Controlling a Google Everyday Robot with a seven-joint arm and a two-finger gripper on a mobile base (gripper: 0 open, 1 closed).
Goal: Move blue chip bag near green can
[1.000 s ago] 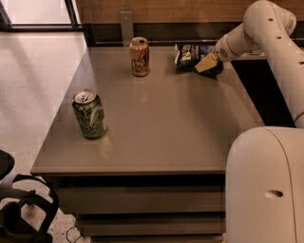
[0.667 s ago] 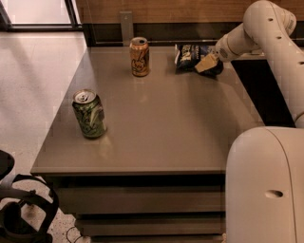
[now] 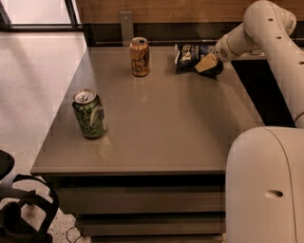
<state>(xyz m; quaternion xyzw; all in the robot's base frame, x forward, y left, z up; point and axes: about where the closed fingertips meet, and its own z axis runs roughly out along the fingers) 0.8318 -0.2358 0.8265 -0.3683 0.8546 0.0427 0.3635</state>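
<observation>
One step seems in hand, the grasp: the claw (image 3: pixel 208 63) rests on the blue chip bag (image 3: pixel 189 56); whether it has gripped, I cannot tell. The next move calls for a carry across the desk (image 3: pixel 166 128) to the green can (image 3: pixel 89 114), well apart from the claw.

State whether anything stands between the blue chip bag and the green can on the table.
Nothing visible does. The gripper is at the blue chip bag, far right; bare tabletop runs diagonally to the green can. The orange can stands just behind that line.

Grey-brown table (image 3: pixel 166 118), wood-panelled wall (image 3: pixel 190 9) behind, pale speckled floor (image 3: pixel 33 80), bright window (image 3: pixel 38 10) upper left
</observation>
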